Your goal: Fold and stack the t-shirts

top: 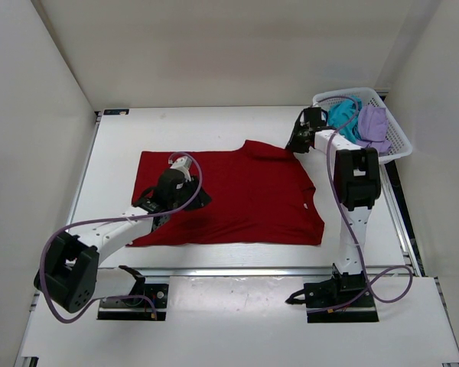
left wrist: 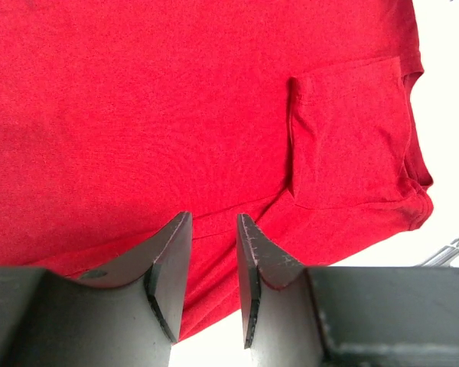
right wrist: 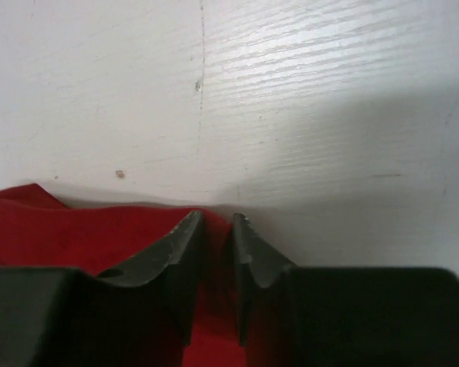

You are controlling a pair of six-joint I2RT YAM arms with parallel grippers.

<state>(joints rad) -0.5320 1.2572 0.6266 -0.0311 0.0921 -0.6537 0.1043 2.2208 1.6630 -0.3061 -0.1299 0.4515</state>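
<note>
Though overhead hides jaw gaps, wrist views show left gripper (left wrist: 214,218) narrow, empty above dark red t-shirt (left wrist: 138,115); right gripper (right wrist: 216,218): hold on sleeve (right wrist: 61,229) unclear.

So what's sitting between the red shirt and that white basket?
The right arm, its gripper by the shirt sleeve; the rest of that stretch is bare white table. The top view shows it.

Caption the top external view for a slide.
Dark red t-shirt spread on the table; teal shirt and lavender shirt in the white basket.

White arms (top: 115,233) with black joints (top: 357,177), purple cables (top: 92,222) and dark grey grippers (left wrist: 213,216)
</note>
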